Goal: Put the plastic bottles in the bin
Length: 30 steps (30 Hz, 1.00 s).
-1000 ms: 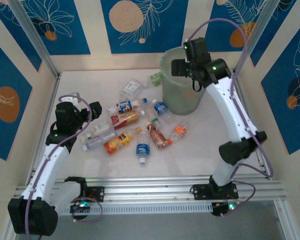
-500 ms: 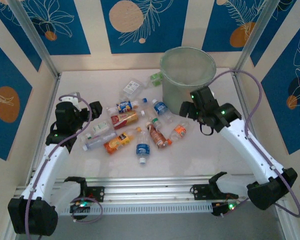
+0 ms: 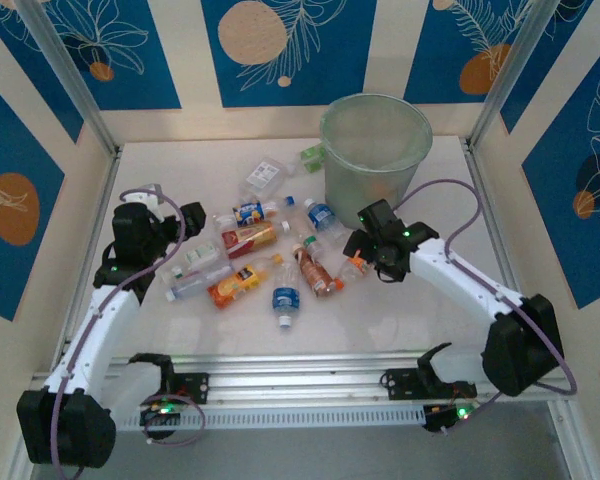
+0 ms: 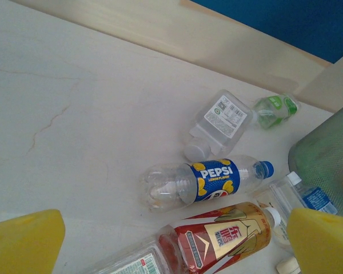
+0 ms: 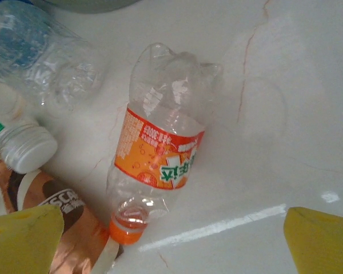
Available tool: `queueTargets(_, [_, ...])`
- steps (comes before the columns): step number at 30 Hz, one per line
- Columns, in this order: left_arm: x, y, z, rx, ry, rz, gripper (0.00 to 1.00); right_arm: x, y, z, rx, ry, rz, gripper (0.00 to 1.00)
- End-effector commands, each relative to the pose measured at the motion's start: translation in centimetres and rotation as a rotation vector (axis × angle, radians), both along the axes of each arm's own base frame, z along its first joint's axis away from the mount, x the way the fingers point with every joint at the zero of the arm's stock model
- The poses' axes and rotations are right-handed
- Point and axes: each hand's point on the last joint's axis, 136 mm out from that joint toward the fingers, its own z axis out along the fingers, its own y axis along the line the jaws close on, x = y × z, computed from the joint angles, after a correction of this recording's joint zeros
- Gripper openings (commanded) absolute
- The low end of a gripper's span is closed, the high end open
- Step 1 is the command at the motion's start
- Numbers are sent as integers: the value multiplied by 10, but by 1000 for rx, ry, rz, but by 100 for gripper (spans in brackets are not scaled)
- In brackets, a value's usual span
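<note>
**Both grippers spread, bottles loose on the table beside the bin**

From the top view, the bin (image 3: 372, 190) stands upright in the upper middle of the frame with its mouth open. Its wall is hazy, and I cannot tell what is inside it. The plastic bottles (image 3: 270, 250) lie scattered on the table (image 3: 400, 320) at the centre of the frame, left of and below the bin.

My right gripper (image 3: 358, 252) sits just below the bin's base with its fingers spread wide. On its wrist view the right gripper (image 5: 171, 228) hangs over an orange-label bottle (image 5: 160, 154), which lies flat on the table with its orange cap toward the lower edge. A brown-label bottle (image 5: 63, 228) lies just beside it at lower left.

My left gripper (image 3: 192, 222) is at the left of the frame, also spread wide — nothing is pinched between its fingers (image 4: 26, 240). Its view shows a Pepsi bottle (image 4: 211, 180) at centre and a red-and-gold bottle (image 4: 217, 240) just below it. A flat clear bottle (image 4: 220, 123) lies above these, with a small green bottle (image 4: 274, 108) at upper right — all of them are on the table.
</note>
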Motion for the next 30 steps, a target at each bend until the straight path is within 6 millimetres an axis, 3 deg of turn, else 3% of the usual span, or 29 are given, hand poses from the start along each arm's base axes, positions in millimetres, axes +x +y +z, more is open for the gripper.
queueTargets(1, [1,-7,-3,-20,-3,-25,100,10,13,-11,39,2,-10,99])
queueTargets(13, [1,-6,-8,-11,11,-24,99,21,20,-60,-12,130,-20,98])
queueTargets(21, [2,-6,-7,-5,8,-26,100,28,24,-80,-26,164,-13,96])
queueTargets(30, [1,-5,-7,-1,11,-22,100,28,22,-95,-37,202,-24,81])
